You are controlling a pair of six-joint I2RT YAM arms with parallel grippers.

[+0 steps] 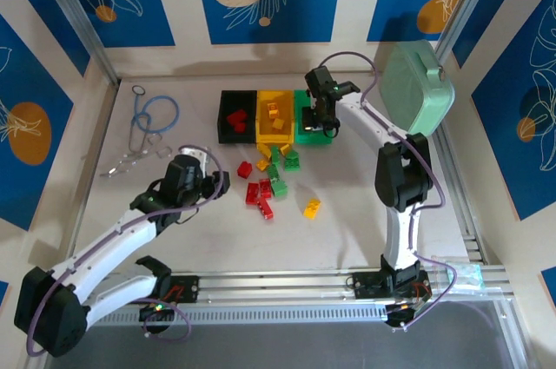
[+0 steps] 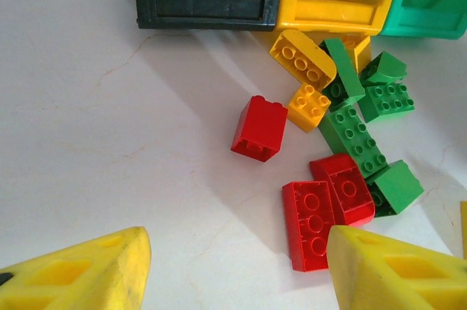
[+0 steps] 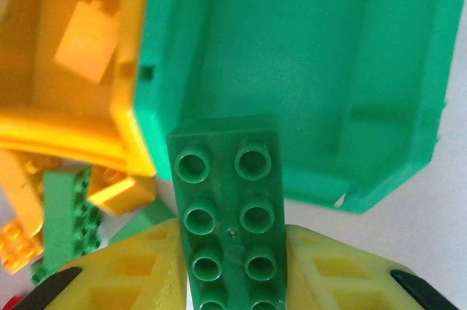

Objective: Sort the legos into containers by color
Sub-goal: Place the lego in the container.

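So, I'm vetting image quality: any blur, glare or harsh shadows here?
Top view: even light, soft shadows. Left wrist view: standing red brick sharp, soft shadow beside it. Right wrist view: green brick in the right claw crisp, no glare.

White arms, black joints, purple cables, yellow tool fingers.

light: bright, even, overhead | shadows: soft, short beside bricks on tabletop | glare: faint on plastic | focus: top view sharp, 2 wrist views softer at bottom edge

The pale table bears three bins, loose bricks, metal clamps and blue tubing.
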